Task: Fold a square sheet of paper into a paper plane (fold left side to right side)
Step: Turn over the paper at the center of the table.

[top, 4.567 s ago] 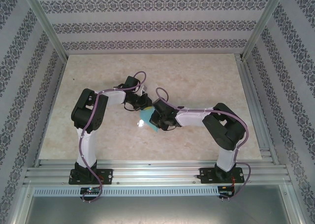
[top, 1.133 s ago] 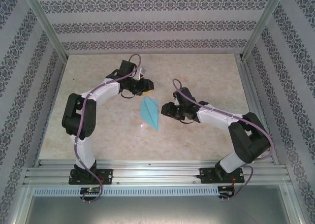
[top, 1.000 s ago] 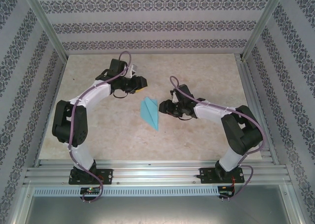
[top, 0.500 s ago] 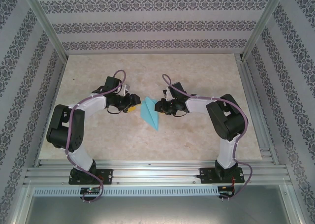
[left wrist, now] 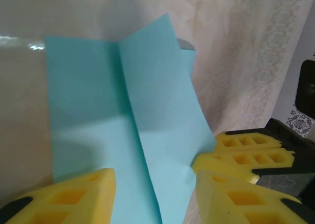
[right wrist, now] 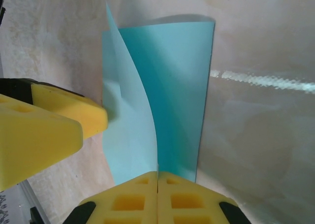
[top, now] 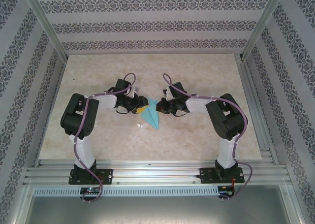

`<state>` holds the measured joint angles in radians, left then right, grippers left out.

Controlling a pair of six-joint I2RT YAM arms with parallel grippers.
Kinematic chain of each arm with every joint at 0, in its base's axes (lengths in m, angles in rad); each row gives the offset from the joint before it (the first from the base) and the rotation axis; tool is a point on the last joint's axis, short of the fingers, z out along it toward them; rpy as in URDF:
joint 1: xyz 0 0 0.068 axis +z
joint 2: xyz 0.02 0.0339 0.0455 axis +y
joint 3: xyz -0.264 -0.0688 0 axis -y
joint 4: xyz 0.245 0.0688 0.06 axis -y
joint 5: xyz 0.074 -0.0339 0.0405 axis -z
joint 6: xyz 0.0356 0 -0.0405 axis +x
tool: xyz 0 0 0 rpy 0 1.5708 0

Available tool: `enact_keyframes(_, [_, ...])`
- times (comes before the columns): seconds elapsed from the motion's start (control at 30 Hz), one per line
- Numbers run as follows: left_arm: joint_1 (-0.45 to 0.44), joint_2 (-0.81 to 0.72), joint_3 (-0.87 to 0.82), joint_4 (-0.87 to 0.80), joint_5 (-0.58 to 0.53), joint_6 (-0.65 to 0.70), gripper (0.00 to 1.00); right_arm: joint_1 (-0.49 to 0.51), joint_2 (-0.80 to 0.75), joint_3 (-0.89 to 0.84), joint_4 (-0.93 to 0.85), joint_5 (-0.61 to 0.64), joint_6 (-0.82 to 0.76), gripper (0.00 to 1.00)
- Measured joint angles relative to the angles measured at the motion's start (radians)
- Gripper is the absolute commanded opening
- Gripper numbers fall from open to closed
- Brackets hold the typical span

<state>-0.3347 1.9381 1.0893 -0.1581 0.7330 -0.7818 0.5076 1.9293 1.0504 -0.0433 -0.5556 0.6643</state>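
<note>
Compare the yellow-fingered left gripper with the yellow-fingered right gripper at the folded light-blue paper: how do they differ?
Opening: the yellow-fingered left gripper has its jaws wide apart, while the yellow-fingered right gripper has its pads pressed together. Grip: the left gripper straddles the folded light-blue paper without clamping it; the right gripper seems to pinch the paper's raised fold. Approach: they face each other from opposite sides. Both work at the paper's wide end.

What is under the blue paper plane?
The beige table lies under the paper plane. One flap stands up off it, pinched by the right gripper. The spot beneath the flat part is covered by paper.
</note>
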Motion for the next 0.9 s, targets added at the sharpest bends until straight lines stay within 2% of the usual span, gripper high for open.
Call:
enact_keyframes(0.53, [-0.042,0.067,0.064,0.009,-0.012,-0.01,0.38,-0.019,0.0,-0.045,0.048,-0.021,0.026,0.07])
enact_keyframes(0.6, [-0.05,0.069,0.066,0.009,-0.013,-0.011,0.35,-0.019,0.0,-0.045,0.055,-0.023,0.03,0.08])
enact_keyframes(0.8, [-0.069,0.085,0.111,0.01,-0.013,-0.017,0.17,-0.019,0.0,-0.046,0.067,-0.031,0.048,0.14])
enact_keyframes(0.9, [-0.072,0.085,0.114,0.009,-0.016,-0.018,0.11,-0.026,-0.011,-0.058,0.065,-0.028,0.047,0.23])
